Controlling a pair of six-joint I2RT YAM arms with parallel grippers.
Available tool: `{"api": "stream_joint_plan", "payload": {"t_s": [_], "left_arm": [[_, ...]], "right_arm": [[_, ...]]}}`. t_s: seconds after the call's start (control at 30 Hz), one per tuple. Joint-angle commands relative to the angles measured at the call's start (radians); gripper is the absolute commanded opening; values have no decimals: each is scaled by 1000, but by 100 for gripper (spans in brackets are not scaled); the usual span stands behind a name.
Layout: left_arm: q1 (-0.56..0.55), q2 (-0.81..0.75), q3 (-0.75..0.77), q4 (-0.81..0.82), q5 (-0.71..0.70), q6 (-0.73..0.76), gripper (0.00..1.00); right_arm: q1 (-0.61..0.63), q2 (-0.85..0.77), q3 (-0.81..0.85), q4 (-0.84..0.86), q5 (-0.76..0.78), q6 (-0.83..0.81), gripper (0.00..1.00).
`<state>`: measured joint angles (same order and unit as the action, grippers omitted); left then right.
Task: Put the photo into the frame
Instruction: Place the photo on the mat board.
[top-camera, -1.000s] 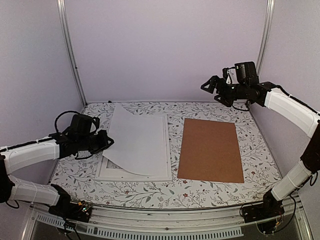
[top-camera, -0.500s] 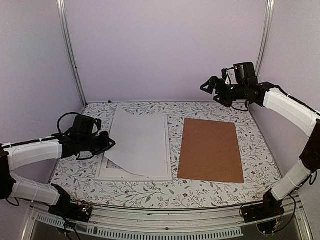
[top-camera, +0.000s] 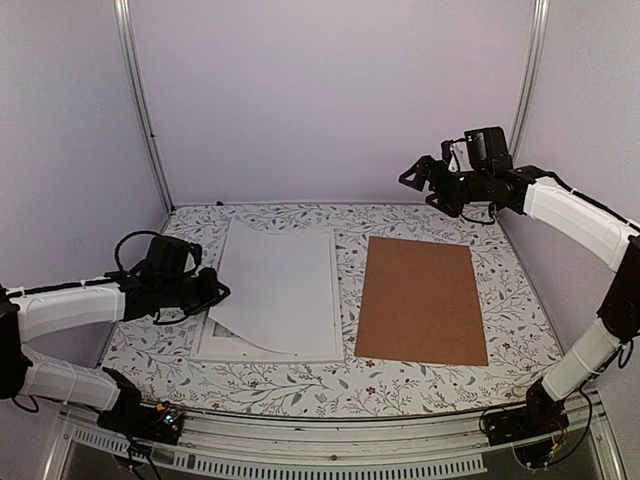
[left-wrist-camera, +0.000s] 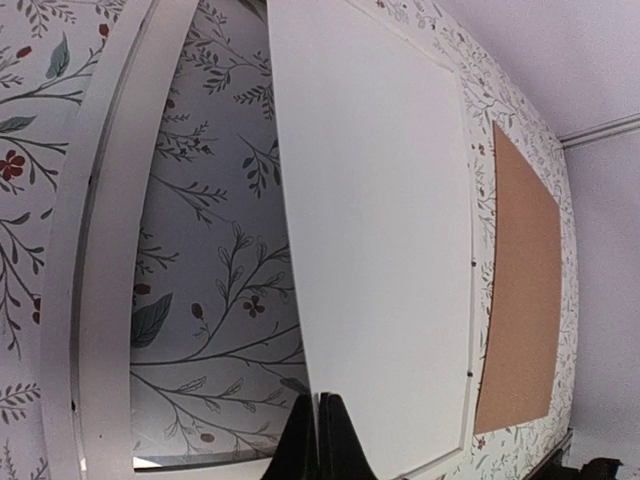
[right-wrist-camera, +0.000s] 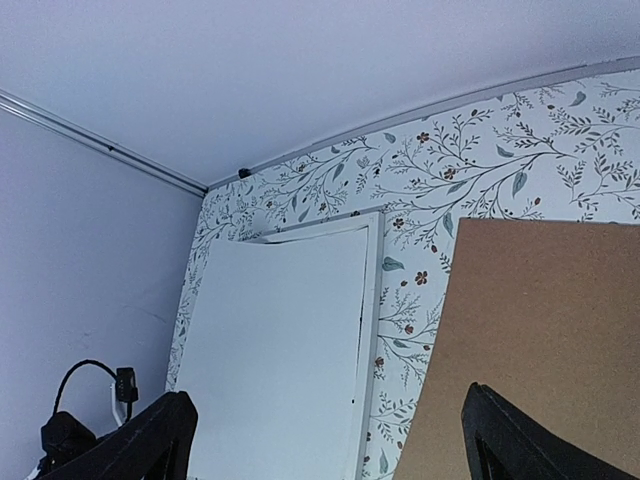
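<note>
- Left arm (top-camera: 70, 305) reaches in low from the near left. The left jaws are pressed together on the left edge of the photo (top-camera: 280, 285), with the thin sheet pinched between the tips.
- Frame (top-camera: 270, 352) lies flat on the floral surface (top-camera: 420, 385), left of centre. Its white border shows along the near and right sides. In the left wrist view the floral pattern shows inside the border, under the lifted sheet.
- Photo sits over the frame, blank white back up; the printed side is not seen. The held left edge is raised off the frame. The right edge is low, close along the frame's right border. The near left corner curves.
- Board (top-camera: 420, 300), brown, lies flat on the surface just right of the frame, with a narrow strip of pattern between them.
- Right arm (top-camera: 570, 210) is held high toward the far right, well above the board. The right jaws stand wide apart with nothing between them.
</note>
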<state>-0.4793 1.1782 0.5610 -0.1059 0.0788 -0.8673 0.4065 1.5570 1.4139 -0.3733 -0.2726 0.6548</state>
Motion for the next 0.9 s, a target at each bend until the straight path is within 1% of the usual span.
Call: {"api": "stream_joint_plan", "payload": {"t_s": [0.0, 0.3, 0.5, 0.67, 0.8, 0.87], "left_arm": [[1, -12, -13, 26, -16, -6, 0], [-4, -26, -21, 17, -44, -10, 2], [-6, -23, -21, 9, -54, -11, 7], [-9, -19, -23, 11, -57, -14, 9], [-11, -20, -21, 5, -60, -14, 14], [-10, -21, -18, -3, -67, -13, 19]], "right_arm": [[-1, 5, -14, 16, -8, 2, 96], [-1, 8, -15, 17, -7, 2, 96], [-1, 15, -14, 20, -12, 2, 96], [0, 13, -15, 20, -10, 0, 96], [-1, 13, -14, 21, -10, 0, 96], [-1, 13, -15, 20, -10, 0, 96]]}}
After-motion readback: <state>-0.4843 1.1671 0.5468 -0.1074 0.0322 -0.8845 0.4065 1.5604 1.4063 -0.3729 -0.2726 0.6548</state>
